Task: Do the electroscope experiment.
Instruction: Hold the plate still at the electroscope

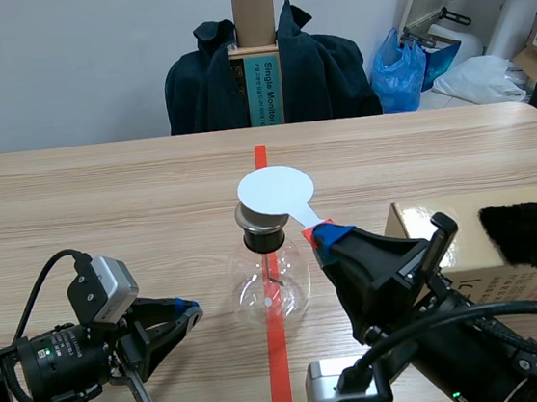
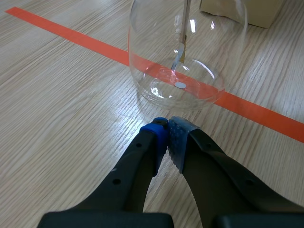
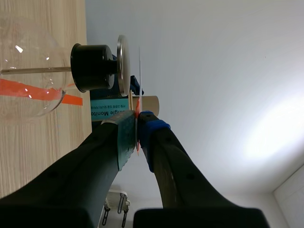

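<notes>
Currently grasping a white disc [image 1: 275,192] by its stem in the right gripper [image 1: 323,236] over the flask [image 1: 272,288], with the left gripper [image 1: 189,312] clenched empty just left of it.

the clear round glass flask [image 1: 272,288] has a black stopper [image 1: 264,240]; the flat round disc [image 1: 275,192] is white; the fuzzy cloth [image 1: 534,234] on the tan cardboard box [image 1: 448,239] is black.

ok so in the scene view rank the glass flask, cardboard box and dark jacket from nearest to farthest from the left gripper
1. glass flask, right beside the left gripper
2. cardboard box, off to the right side
3. dark jacket, farthest back, beyond the table
</notes>
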You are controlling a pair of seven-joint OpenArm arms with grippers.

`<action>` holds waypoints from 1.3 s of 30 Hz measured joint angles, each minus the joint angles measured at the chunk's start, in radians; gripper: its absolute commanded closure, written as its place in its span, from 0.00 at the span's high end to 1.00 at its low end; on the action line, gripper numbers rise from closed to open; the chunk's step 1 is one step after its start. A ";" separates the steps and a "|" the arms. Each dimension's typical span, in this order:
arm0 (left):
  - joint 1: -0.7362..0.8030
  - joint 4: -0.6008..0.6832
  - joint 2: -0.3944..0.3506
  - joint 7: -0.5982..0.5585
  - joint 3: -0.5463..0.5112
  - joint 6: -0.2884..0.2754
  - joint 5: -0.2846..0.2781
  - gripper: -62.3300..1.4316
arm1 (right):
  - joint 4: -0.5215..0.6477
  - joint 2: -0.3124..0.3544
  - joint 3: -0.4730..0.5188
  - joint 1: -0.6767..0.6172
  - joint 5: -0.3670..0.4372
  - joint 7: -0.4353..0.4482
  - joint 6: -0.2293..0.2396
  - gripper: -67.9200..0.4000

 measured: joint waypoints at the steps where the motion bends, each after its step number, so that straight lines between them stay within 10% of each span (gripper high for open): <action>1: 0.000 0.000 0.000 0.000 0.000 0.000 0.000 0.07 | 0.000 0.000 0.000 0.000 0.000 0.000 0.000 0.02; 39: 0.000 0.000 0.000 0.000 0.000 0.000 0.000 0.07 | 0.000 0.000 0.000 0.000 -0.003 -0.089 -0.023 0.02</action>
